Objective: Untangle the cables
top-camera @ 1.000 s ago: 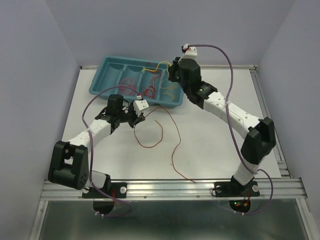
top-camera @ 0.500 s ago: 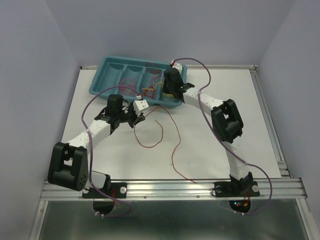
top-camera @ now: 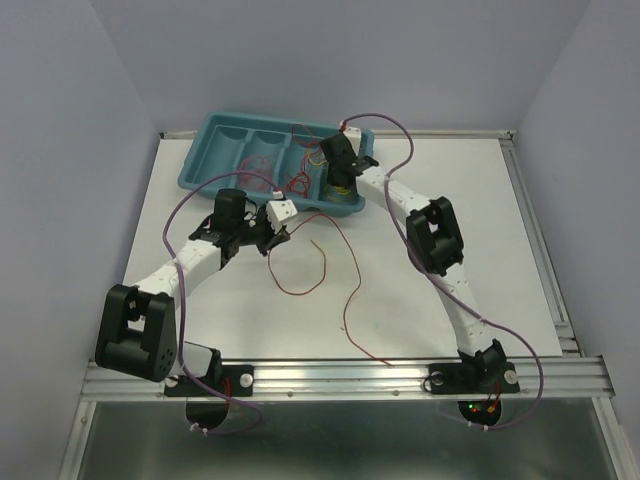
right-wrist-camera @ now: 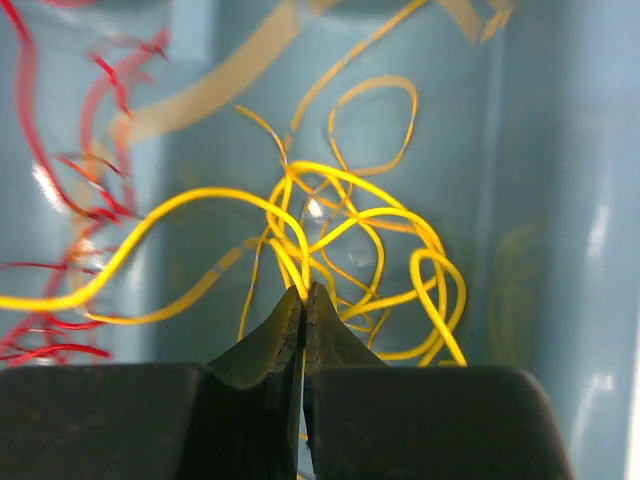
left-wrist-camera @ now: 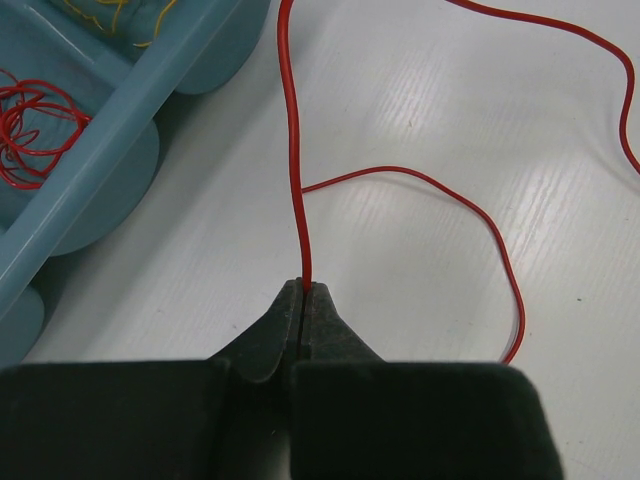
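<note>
My left gripper point(left-wrist-camera: 303, 287) is shut on a red cable point(left-wrist-camera: 296, 150) that runs from its tips across the white table and loops right; in the top view the gripper point(top-camera: 283, 233) sits just in front of the teal tray point(top-camera: 215, 130), with the red cable point(top-camera: 322, 270) trailing toward the near edge. My right gripper point(right-wrist-camera: 304, 290) is shut on a yellow cable point(right-wrist-camera: 350, 225) tangled in a tray compartment; in the top view the gripper point(top-camera: 340, 188) reaches down into the tray's right end. More red cables point(right-wrist-camera: 60, 190) lie in the compartment to the left.
The teal tray has several compartments; a bundle of red cables point(top-camera: 258, 165) lies in a middle one and shows in the left wrist view point(left-wrist-camera: 30, 125). The tray's outer wall point(left-wrist-camera: 110, 150) stands close to the left gripper. Purple arm cables point(top-camera: 395, 130) arc above the tray.
My right arm has swung from above the tray's far right corner down into the right compartment, bringing the yellow cable with it. The left arm and red cable have not moved.
</note>
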Robot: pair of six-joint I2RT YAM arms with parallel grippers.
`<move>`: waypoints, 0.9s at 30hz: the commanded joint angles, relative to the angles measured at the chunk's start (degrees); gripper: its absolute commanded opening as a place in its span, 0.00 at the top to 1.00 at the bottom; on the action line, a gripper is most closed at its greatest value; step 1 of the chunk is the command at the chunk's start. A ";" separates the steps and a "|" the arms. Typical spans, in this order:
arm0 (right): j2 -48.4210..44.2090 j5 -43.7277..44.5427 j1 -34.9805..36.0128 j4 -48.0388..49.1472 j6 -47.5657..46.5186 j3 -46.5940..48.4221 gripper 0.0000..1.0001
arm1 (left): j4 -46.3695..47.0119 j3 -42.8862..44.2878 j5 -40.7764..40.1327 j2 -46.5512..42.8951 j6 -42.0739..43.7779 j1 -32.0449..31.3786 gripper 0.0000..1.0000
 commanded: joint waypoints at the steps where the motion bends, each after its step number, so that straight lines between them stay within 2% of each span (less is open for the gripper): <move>1: 4.85 -1.32 -0.48 -9.13 -2.08 6.46 0.99 | 1.07 -0.17 0.73 -1.25 -0.27 -0.36 1.00; 4: 6.00 -0.18 -0.39 -10.45 -2.25 7.43 0.99 | 1.16 -0.08 0.47 -1.16 -0.45 -0.45 1.00; 6: 5.39 0.61 -0.48 -10.71 -2.17 7.08 0.95 | 1.07 -0.08 0.56 -1.16 -0.45 -0.36 1.00; 8: 2.93 0.96 -0.48 -10.71 -2.08 6.56 0.84 | 1.07 -0.17 0.56 -1.33 -0.45 -0.45 1.00; 11: -0.93 1.49 -0.47 -10.71 -2.43 6.20 0.75 | 1.16 -0.17 0.47 -1.51 -0.45 -0.36 1.00; 16: -7.96 2.11 -0.39 -10.63 -2.87 4.10 0.70 | 1.16 -0.26 0.38 -1.86 -0.45 -0.45 1.00; 22: -18.33 0.71 -0.30 -10.19 -2.25 -3.98 0.68 | 1.34 -0.35 0.29 -2.04 -0.62 -0.45 1.00; 26: -24.66 -1.58 -0.13 -9.75 -2.17 -11.88 0.54 | 1.43 -0.52 0.03 -2.39 -0.80 -0.36 1.00; 27: -28.33 -2.45 0.22 -8.44 -1.82 -16.43 0.47 | 1.60 -0.52 -0.32 -2.56 -0.80 -0.36 1.00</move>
